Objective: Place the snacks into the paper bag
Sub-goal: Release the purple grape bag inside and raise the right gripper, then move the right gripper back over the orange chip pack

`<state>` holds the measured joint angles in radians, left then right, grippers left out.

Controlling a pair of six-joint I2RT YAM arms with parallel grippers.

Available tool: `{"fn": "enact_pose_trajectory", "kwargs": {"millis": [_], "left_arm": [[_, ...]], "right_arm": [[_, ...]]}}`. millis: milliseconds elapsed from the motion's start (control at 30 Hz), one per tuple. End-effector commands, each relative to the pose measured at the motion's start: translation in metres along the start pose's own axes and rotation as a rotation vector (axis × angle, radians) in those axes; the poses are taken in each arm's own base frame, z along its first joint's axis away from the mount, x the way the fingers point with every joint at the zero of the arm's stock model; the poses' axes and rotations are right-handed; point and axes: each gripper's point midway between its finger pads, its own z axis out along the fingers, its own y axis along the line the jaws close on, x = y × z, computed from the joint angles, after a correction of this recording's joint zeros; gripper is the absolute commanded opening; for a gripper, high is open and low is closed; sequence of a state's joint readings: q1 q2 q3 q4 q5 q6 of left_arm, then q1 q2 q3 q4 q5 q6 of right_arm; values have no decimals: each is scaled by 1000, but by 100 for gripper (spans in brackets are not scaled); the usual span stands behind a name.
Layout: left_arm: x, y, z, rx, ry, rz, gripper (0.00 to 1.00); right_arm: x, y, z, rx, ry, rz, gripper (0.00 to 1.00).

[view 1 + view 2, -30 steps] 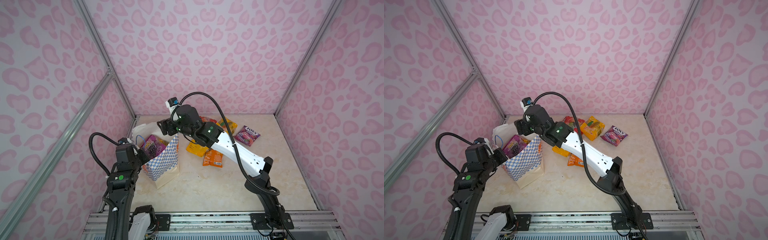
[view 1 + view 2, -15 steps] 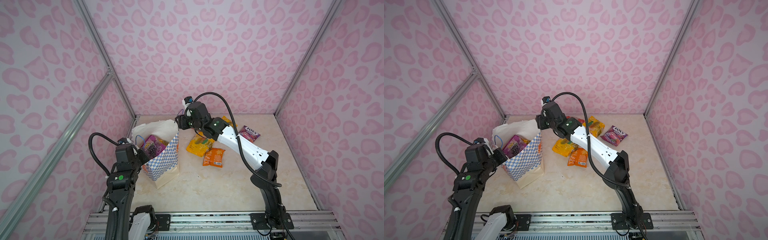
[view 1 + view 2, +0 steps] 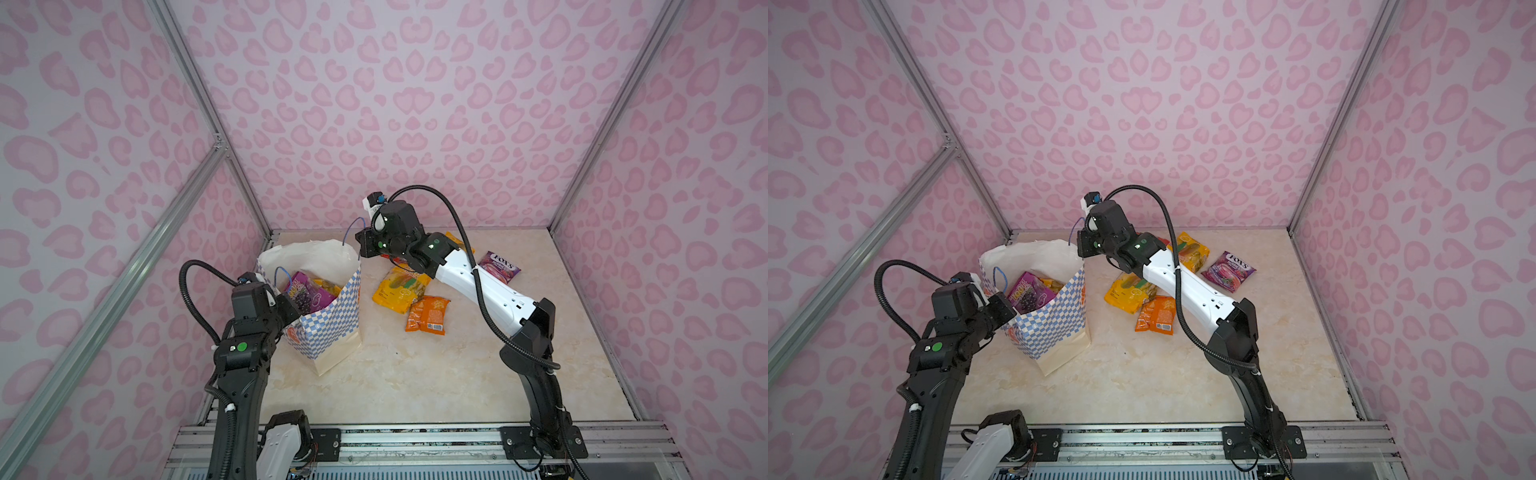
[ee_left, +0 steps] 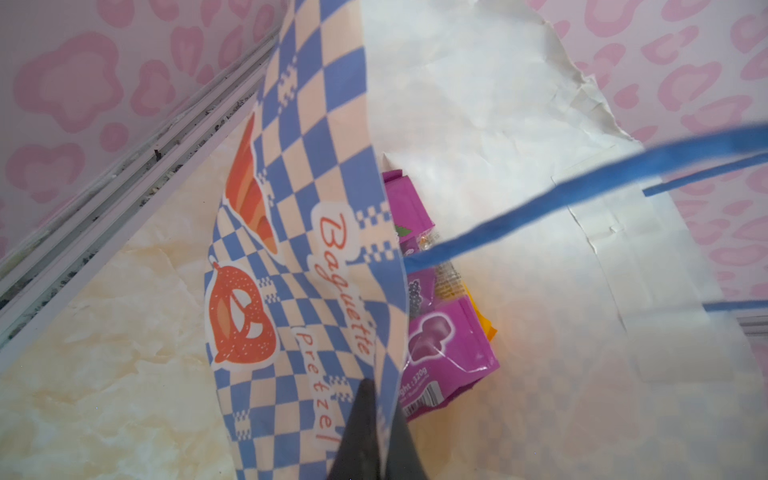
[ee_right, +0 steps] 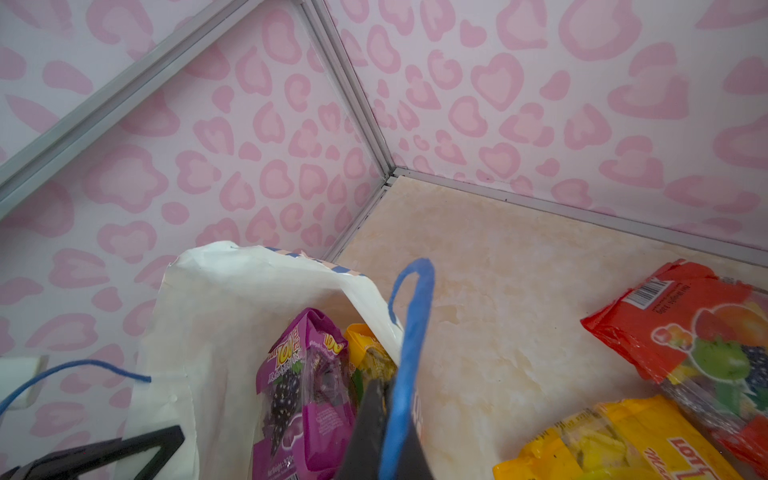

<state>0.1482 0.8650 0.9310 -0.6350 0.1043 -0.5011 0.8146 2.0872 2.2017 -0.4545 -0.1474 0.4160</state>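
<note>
The paper bag [image 3: 332, 328] [image 3: 1054, 324] stands open at the left, white inside with a blue-checkered wall [image 4: 291, 249]. A purple snack packet [image 3: 305, 293] [image 5: 303, 386] and a yellow one [image 5: 365, 345] lie inside. My left gripper [image 3: 296, 306] [image 4: 380, 399] is shut on the bag's near rim. My right gripper [image 3: 360, 249] [image 5: 388, 399] is shut beside the far rim, with the blue cord handle [image 5: 411, 316] between its fingers. On the table lie a yellow packet [image 3: 399, 291], an orange one [image 3: 428, 315], the purple FOX'S packet [image 3: 498, 266], another yellow one [image 3: 1192, 251] and a red one [image 5: 698, 332].
Pink patterned walls with metal frame rails [image 3: 195, 174] close in the marble tabletop [image 3: 415, 382] on three sides. The right arm [image 3: 482, 286] stretches over the loose packets. The bag stands close to the left wall.
My right gripper has moved from over the bag's mouth to its far right rim and has shut there on the handle. The left gripper and bag stay put.
</note>
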Motion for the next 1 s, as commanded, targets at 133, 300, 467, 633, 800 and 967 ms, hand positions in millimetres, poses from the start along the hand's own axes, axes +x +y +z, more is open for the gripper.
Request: {"fn": "enact_pose_trajectory", "kwargs": {"millis": [133, 300, 467, 633, 800, 967], "left_arm": [[-14, -49, 13, 161, 87, -35, 3], [-4, -73, 35, 193, 200, 9, 3], [11, -99, 50, 243, 300, 45, 3], [18, -109, 51, 260, 344, 72, 3], [14, -99, 45, 210, 296, 108, 3], [18, -93, 38, 214, 278, 137, 3]], "right_arm": [[-31, -31, -46, 63, -157, 28, 0], [-23, -59, -82, 154, -207, 47, 0], [-19, -72, -131, 221, -290, 60, 0], [-2, -81, -158, 258, -328, 87, 0], [16, -82, -144, 248, -263, 92, 20], [21, -80, -145, 256, -222, 71, 65]]}}
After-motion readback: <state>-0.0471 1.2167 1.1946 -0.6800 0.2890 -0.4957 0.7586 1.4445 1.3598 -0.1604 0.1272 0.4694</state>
